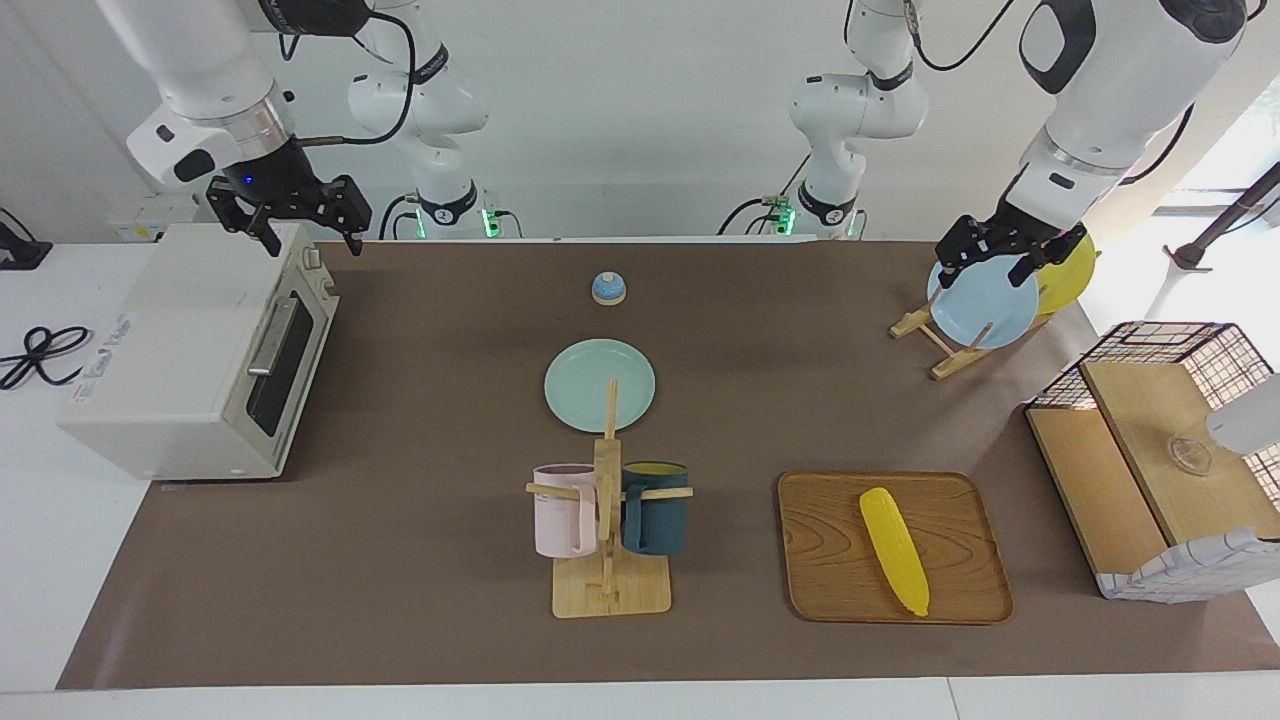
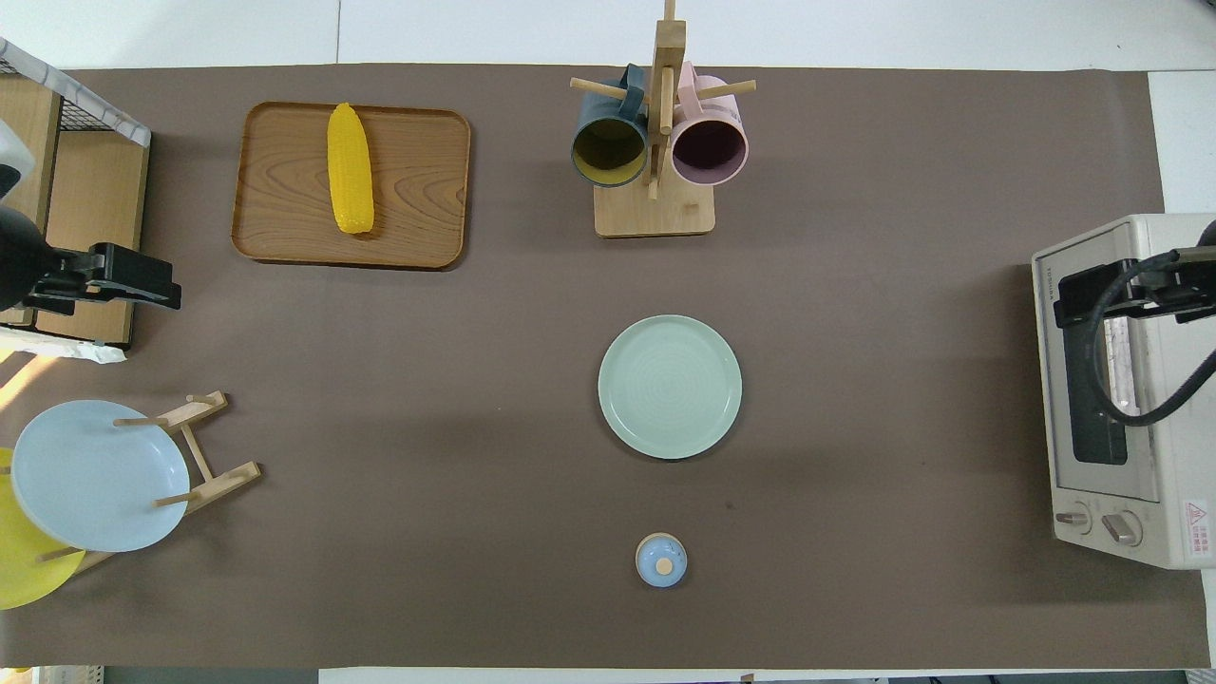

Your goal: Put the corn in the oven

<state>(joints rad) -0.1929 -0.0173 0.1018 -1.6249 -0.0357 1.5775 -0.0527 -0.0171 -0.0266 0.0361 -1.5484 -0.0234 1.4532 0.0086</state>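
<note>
The corn [image 1: 894, 549] lies flat on the wooden tray [image 1: 820, 560], toward the left arm's end of the table and well apart from the oven [image 1: 200, 350], whose door is shut. It looks like light, stiff, ribbed plastic, a bit slick, so I'd pinch it across its thick middle. Both grippers hang with fingers spread and holding nothing: the left gripper [image 1: 1008, 258] high beside the plate rack [image 1: 940, 345], the right gripper [image 1: 288, 222] over the oven.
</note>
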